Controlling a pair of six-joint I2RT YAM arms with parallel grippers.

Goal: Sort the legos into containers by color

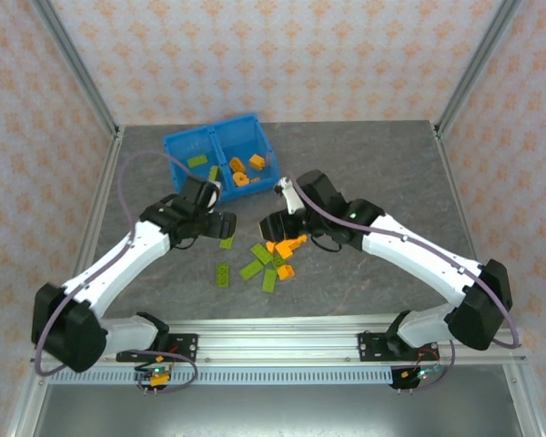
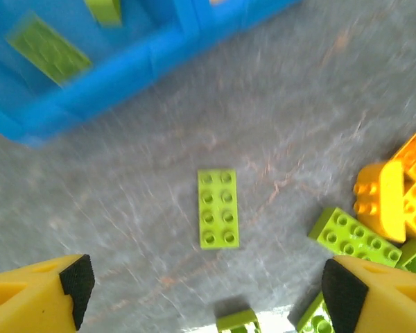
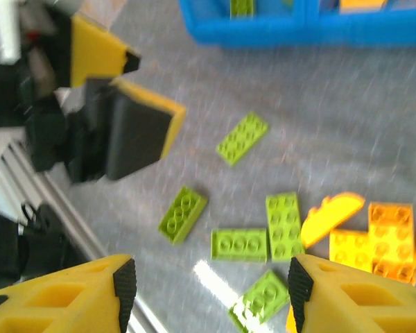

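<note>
Here the left gripper [image 2: 209, 288] hangs, fingers wide apart and empty, over a lone green brick [image 2: 218, 208] lying flat near the middle of the tabletop. It should drop straight down, pinch the long sides, and lift clear of the bin's [image 2: 125, 76] near wall before releasing into the left compartment, where green ones already lie. To the right, the loose legos [image 1: 275, 257] crowd toward the near edge under the right gripper [image 3: 211, 281], fingers likewise apart and holding nothing, so the two have little room between them, while bare tabletop lies open toward the right edge.
</note>
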